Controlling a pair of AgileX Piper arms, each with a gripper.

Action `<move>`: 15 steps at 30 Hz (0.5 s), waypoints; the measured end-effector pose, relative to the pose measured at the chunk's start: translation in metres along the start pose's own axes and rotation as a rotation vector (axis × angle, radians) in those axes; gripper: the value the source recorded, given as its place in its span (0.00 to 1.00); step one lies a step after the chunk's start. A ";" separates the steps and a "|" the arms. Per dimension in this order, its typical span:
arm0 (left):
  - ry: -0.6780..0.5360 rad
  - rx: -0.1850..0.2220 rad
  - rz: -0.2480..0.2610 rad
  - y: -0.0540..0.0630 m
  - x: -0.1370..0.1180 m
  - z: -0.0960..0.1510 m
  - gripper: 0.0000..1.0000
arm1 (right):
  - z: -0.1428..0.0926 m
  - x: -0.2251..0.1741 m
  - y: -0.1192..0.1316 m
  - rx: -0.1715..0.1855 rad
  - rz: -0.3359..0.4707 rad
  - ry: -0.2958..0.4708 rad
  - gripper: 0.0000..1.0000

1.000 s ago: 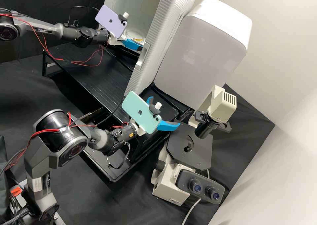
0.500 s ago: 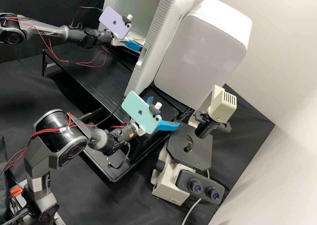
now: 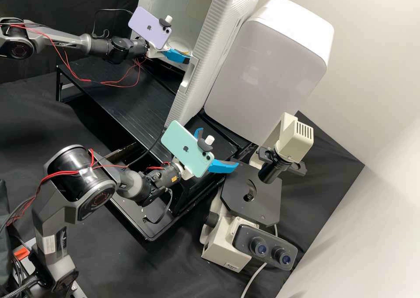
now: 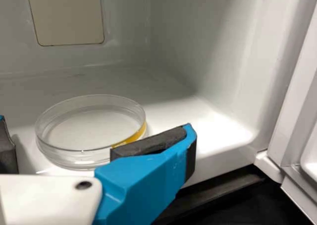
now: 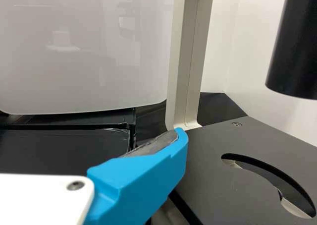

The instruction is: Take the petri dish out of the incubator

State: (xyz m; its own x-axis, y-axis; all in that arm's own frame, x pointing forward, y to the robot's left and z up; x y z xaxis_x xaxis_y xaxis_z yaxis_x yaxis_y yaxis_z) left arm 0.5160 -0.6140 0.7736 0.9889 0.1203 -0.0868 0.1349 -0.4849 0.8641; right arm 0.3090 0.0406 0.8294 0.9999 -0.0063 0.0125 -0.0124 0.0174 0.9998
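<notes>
A clear petri dish [image 4: 90, 129] with a yellow rim edge rests on the white floor of the incubator [image 4: 213, 131]; its edge also shows past the fingers in the high view [image 3: 183, 45]. My left gripper [image 4: 94, 138] is open at the chamber's mouth [image 3: 177, 55]. One blue finger [image 4: 153, 170] crosses the dish's near edge, and the other finger [image 4: 6, 150] stands just off its opposite side. My right gripper [image 3: 216, 151] is open and holds nothing, with a blue finger [image 5: 148, 165] above the black microscope stage [image 5: 237, 155].
The incubator's ribbed door [image 3: 210, 48] stands open beside the left gripper. A second white unit [image 3: 267, 66] fills the middle. The microscope [image 3: 258, 228] stands at the front right, its dark lens tube [image 5: 297, 41] near my right gripper. A black shelf [image 3: 131, 101] lies below.
My left arm has stretched a little farther towards the incubator mouth, and its fingers now cover more of the dish in the high view. The right arm has not moved.
</notes>
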 end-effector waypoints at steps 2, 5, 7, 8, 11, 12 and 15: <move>0.001 -0.004 0.004 0.000 0.001 0.000 1.00 | 0.000 0.000 0.000 0.000 0.000 0.000 1.00; 0.004 0.009 0.010 -0.002 0.004 0.000 1.00 | 0.000 0.000 0.000 0.000 0.000 0.000 1.00; 0.005 0.009 0.011 -0.005 0.006 -0.001 1.00 | 0.000 0.000 0.000 0.000 0.000 0.000 1.00; 0.004 0.011 0.015 -0.005 0.007 0.000 1.00 | 0.000 0.000 0.000 0.000 0.000 0.000 1.00; 0.005 0.013 0.016 -0.007 0.009 0.000 1.00 | 0.000 0.000 0.000 0.000 0.000 0.000 1.00; 0.005 0.015 0.015 -0.008 0.009 0.000 1.00 | 0.000 0.000 0.000 0.000 0.000 0.000 1.00; 0.007 0.010 0.015 -0.010 0.011 -0.001 1.00 | 0.000 0.000 0.000 0.000 0.000 0.000 1.00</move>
State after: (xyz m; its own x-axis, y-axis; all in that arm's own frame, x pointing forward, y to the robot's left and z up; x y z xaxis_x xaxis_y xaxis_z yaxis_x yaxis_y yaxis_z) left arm 0.5252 -0.6073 0.7643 0.9904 0.1187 -0.0704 0.1205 -0.4952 0.8604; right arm 0.3090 0.0406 0.8294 0.9999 -0.0063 0.0125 -0.0124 0.0174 0.9998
